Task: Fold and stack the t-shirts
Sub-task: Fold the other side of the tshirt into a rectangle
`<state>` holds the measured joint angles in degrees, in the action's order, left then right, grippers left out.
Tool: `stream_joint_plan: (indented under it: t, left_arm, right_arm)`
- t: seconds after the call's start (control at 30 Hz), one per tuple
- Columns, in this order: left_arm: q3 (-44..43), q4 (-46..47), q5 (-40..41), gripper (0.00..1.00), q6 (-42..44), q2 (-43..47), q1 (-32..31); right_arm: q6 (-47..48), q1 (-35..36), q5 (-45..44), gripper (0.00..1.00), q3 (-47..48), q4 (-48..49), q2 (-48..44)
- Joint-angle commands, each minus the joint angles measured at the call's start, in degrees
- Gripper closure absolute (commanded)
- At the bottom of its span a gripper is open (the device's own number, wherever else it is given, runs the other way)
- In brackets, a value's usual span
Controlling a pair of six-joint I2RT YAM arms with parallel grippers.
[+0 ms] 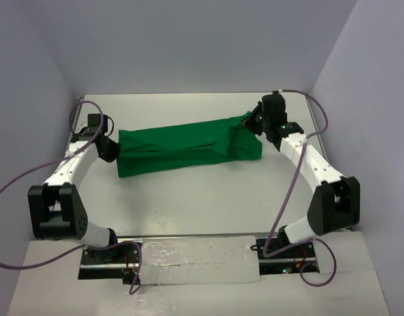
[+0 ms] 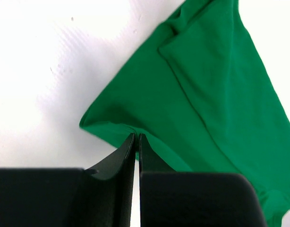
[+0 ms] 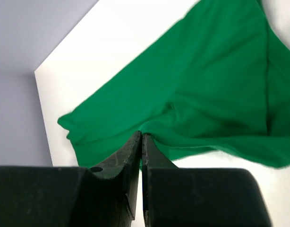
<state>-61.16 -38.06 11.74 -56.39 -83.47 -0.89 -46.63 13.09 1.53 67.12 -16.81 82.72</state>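
Note:
One bright-green t-shirt (image 1: 189,146) stretches as a long folded band across the middle of the white table, between the two arms. My left gripper (image 1: 115,150) is shut on the shirt's left edge; in the left wrist view the cloth (image 2: 206,94) puckers into the closed tips (image 2: 137,135). My right gripper (image 1: 253,122) is shut on the shirt's right end, which lifts a little there. In the right wrist view the fabric (image 3: 201,94) bunches where the closed tips (image 3: 141,134) pinch it. No neck tag shows.
White table (image 1: 208,204) with grey walls at the back and both sides. Purple cables (image 1: 18,181) loop off each arm. The arm bases and a white strip (image 1: 195,260) lie along the near edge.

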Motion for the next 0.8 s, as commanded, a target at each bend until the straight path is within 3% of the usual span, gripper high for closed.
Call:
stream_joint_plan:
  t: [0.0,0.17,0.2,0.23,0.27,0.3,0.37,0.43,0.7,0.77]
  left_arm:
    - [-4.4,2.7,0.0,0.90,1.1,-4.5,0.8]
    - [-7.9,2.4,0.3,0.89,1.5,-11.3,0.8]
    - [-8.5,2.0,0.2,0.84,1.6,-12.6,1.4]
    - [-9.4,1.4,0.2,0.71,1.4,-14.1,2.7]
    - [-9.9,1.2,0.1,0.41,1.2,-15.3,3.0]
    - [-10.2,1.3,-0.8,0.26,1.3,-15.7,3.5]
    - [-10.6,1.3,-1.8,0.10,1.5,-15.8,4.0]
    - [-11.3,0.7,-1.1,0.06,1.4,-15.0,4.1]
    - [-11.8,-1.0,2.1,0.07,1.3,-5.9,4.1]
    - [-10.4,-0.7,1.6,0.08,1.5,-2.4,4.0]
  right_arm:
    - [1.8,-0.5,0.5,0.91,6.3,2.0,6.2]
    - [2.6,-0.9,1.6,0.90,12.6,1.2,13.9]
    - [2.9,-0.9,2.3,0.80,14.1,0.5,15.5]
    - [3.4,-1.1,3.4,0.59,16.4,-0.8,17.9]
    - [3.8,-1.2,4.2,0.46,17.9,-1.8,20.7]
    - [4.1,-1.2,4.5,0.30,20.8,-4.0,21.8]
    - [4.4,-1.4,4.3,0.20,21.7,-4.7,22.9]
    - [4.5,-1.3,3.8,0.17,19.7,-3.4,21.6]
    - [8.4,1.0,8.5,0.20,7.0,-1.0,15.0]
    - [9.0,2.2,7.7,0.31,2.2,0.3,14.2]
